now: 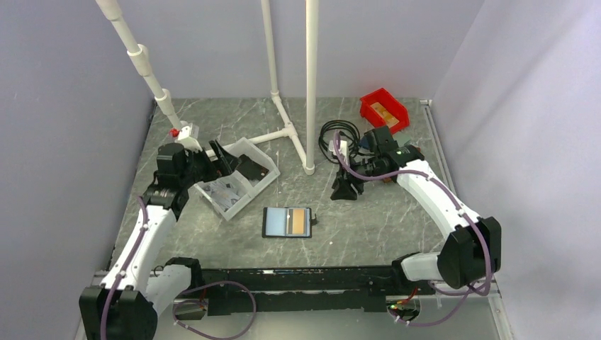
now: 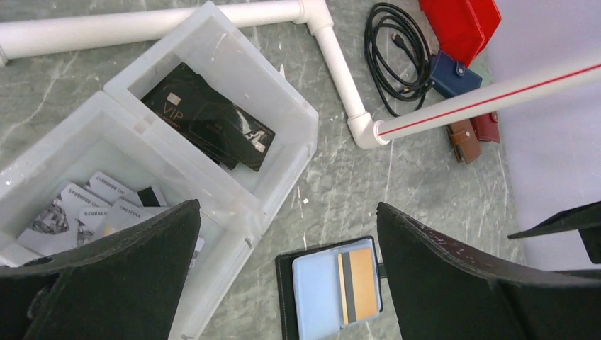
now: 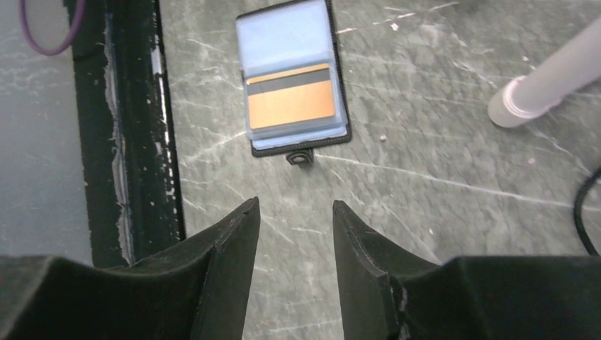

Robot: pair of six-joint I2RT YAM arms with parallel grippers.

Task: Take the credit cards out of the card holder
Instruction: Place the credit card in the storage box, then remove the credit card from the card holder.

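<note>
The black card holder [image 1: 269, 222] lies open on the table between the arms. A gold-tan credit card [image 1: 300, 222] with a dark stripe sits in its right-hand window pocket; the left pocket is pale grey-blue. In the left wrist view the card holder [image 2: 287, 297] and the credit card [image 2: 363, 282] show below my left gripper [image 2: 288, 207], which is wide open and holds nothing. It hangs at the edge of a clear bin [image 2: 283, 85]. My right gripper [image 3: 296, 203] is open and holds nothing, well short of the card holder [image 3: 283, 32] and its credit card [image 3: 290, 104].
The clear bin [image 1: 261, 152] has black cards [image 2: 209, 117] in one compartment and several pale cards [image 2: 92, 209] in the other. White pipes [image 1: 310, 85], a black cable [image 1: 336, 134], a red bin [image 1: 384, 110], a dark blue wallet [image 2: 452, 74] and a brown wallet [image 2: 464, 139] stand at the back.
</note>
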